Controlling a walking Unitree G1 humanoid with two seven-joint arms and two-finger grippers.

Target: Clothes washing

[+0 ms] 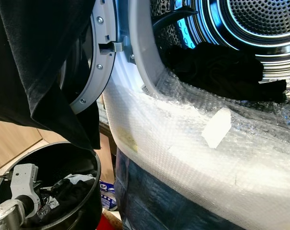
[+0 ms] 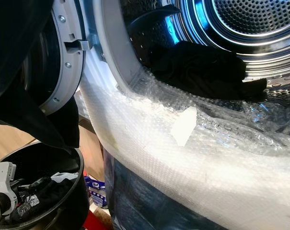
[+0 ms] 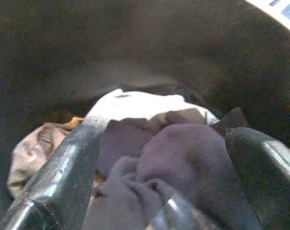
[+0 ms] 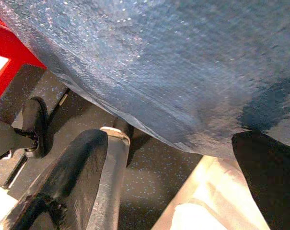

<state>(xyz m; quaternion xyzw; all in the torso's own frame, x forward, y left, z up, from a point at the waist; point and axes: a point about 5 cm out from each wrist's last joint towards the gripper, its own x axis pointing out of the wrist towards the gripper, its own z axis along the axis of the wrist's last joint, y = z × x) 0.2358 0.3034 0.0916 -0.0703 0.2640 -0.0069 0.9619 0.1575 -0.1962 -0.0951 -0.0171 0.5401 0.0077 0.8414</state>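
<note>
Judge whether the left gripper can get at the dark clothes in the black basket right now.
Probably yes: the left gripper is already down inside the black basket, its open fingers straddling the dark clothes, nothing between.

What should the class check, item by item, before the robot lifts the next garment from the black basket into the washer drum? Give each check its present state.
1. Washer door swung open: ok.
2. Drum has room: ok; one dark garment lies at its front.
3. Left gripper at the clothes in the black basket: ok; its fingers straddle a dark cloth.
4. Firm grip on that cloth: cannot tell.
5. Path over the bubble wrap on the door rim: ok; it is clear, and a black cloth hangs over the open door to its left.
6. Right gripper clear of the work: ok; it hangs low beside the machine, open.
</note>
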